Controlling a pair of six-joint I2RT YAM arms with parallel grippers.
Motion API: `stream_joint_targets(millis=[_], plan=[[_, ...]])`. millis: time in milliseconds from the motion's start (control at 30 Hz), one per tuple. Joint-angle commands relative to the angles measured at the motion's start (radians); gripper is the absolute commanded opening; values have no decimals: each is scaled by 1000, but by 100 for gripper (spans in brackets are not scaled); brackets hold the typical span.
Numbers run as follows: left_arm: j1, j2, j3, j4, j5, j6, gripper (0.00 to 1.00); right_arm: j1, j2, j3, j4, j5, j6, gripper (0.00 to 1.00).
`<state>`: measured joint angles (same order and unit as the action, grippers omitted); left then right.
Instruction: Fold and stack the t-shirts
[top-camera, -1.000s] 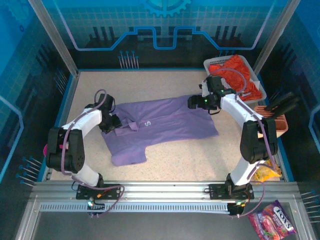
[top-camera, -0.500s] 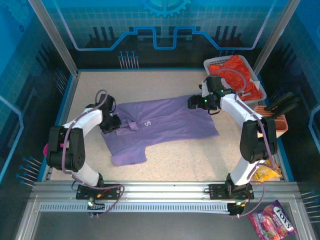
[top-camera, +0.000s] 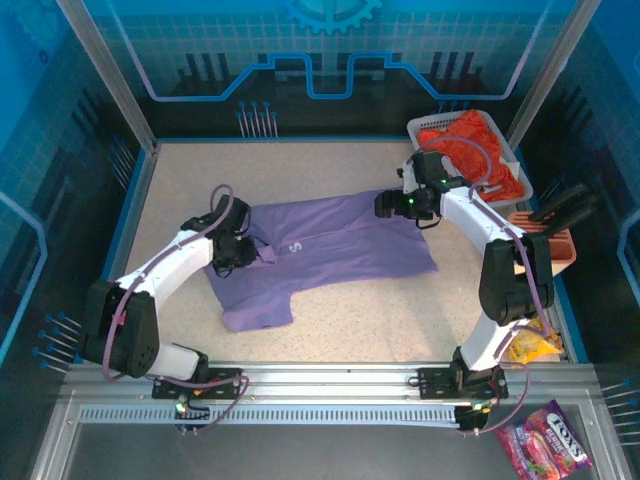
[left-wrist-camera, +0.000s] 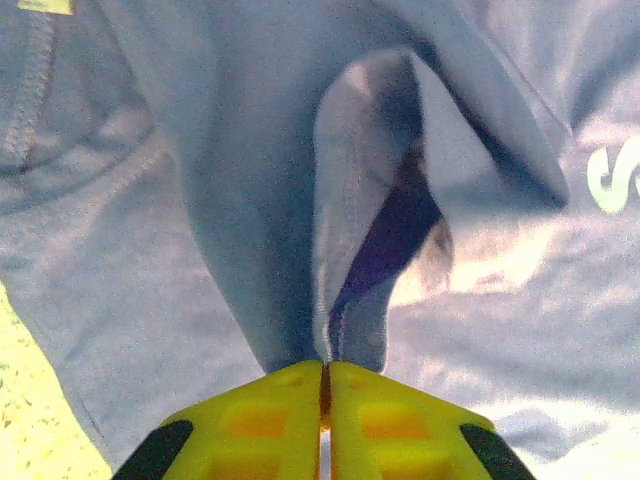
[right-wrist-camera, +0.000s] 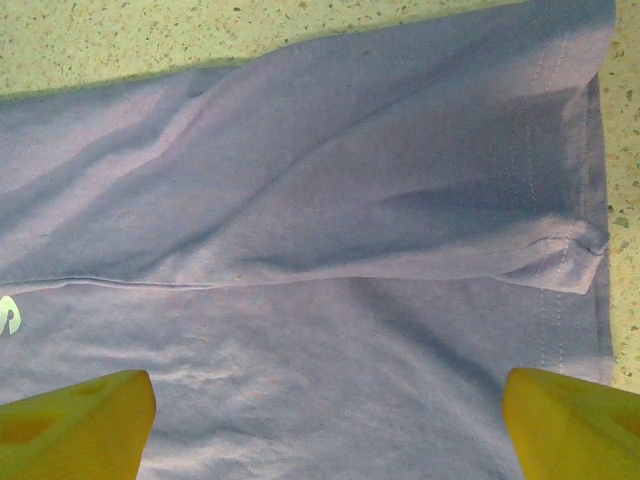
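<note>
The white basket (top-camera: 418, 126) at the bench's (top-camera: 300, 165) far right corner holds the orange-red t-shirt (top-camera: 470, 145). The lavender t-shirt (top-camera: 340, 250) lies spread mid-bench. The left end effector (left-wrist-camera: 325, 375) is clamped on a raised fold of it; the right end effector (top-camera: 388, 205), fingers apart, hovers over its hem.

Two robot arms (top-camera: 160, 265) (top-camera: 470, 215), one lavender t-shirt (top-camera: 330, 250), one orange-red t-shirt (top-camera: 465, 140), one white basket (top-camera: 413, 126), one candy bag (top-camera: 548, 445)

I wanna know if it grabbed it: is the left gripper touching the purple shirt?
Touching. Left wrist view: left gripper pinches a raised fold of the purple shirt.
</note>
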<state>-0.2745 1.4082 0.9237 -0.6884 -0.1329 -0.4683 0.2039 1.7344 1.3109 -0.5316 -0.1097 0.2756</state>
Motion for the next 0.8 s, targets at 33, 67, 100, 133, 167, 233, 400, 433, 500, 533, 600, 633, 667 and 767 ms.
stream_joint_targets(millis=[33,67,100,133,167,233,400,433,500,533,600,633,667,767], plan=[[-61,-34,-49,-123,-111,-13,17,21,11,30,-22,-15,-7,91],[-65,-31,-57,-135,-109,-20,29,24,14,29,-25,-13,-8,91],[-66,-25,-61,-149,-110,-27,37,26,14,32,-25,-11,-10,91],[-68,-20,-61,-166,-112,-34,45,28,16,34,-30,-7,-12,91],[-68,-20,-56,-178,-113,-42,51,30,14,36,-33,-4,-13,91],[-67,-29,-25,-187,-108,-44,55,30,11,34,-34,-2,-13,91],[-62,-51,54,-61,-14,-85,53,38,5,29,-32,-4,-10,91],[-61,-35,70,-35,9,-95,52,39,3,27,-33,-3,-10,91],[-62,-3,82,30,63,-119,51,39,-1,22,-33,-2,-10,91],[-63,14,84,62,75,-128,51,40,-4,19,-33,-2,-10,91],[-63,44,87,107,77,-146,51,40,-10,13,-33,-1,-10,91],[-63,58,89,124,80,-155,51,40,-13,9,-34,1,-12,91],[-63,69,89,143,81,-164,50,40,-17,8,-34,2,-13,91],[-63,87,72,192,94,-209,49,40,-23,4,-37,9,-15,91]])
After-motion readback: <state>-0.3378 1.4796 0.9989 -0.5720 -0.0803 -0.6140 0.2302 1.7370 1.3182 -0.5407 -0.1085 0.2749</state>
